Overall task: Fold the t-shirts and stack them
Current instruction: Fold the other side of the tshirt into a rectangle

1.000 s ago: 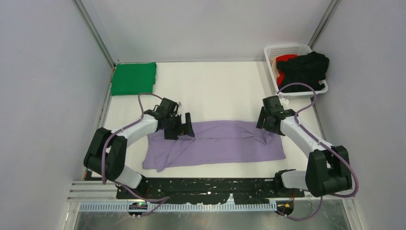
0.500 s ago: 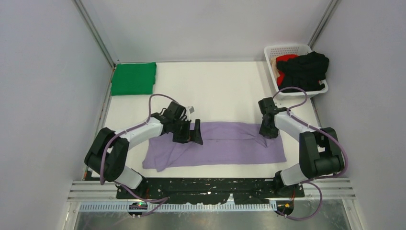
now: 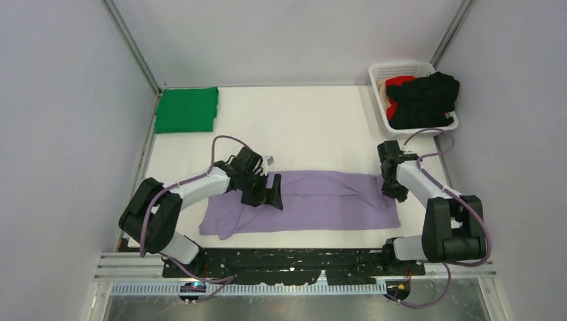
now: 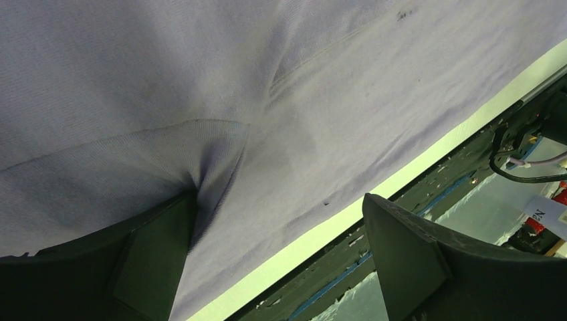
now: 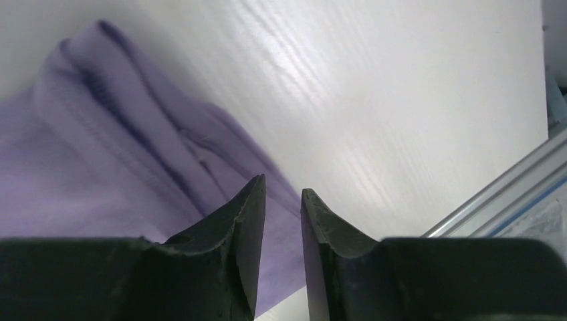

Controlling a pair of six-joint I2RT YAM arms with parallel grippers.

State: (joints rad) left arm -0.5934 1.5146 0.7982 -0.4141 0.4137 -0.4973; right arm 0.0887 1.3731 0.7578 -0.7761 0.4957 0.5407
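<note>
The lavender t-shirt [image 3: 321, 200] is laid flat on the tabletop [image 3: 301, 127], its long axis running straight between the 2 tools; the left tool [image 3: 271, 195] is spread wide apart, the cloth directly beneath it and stretching away to its right; the right tool [image 3: 393, 192], nearest the shirt's right end, is seen nearly together; whether cloth is pinched there cannot be told.

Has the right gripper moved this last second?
Yes. The right gripper moved rightward and nearer, at the right end of the lavender t-shirt, in line with the basket.
</note>
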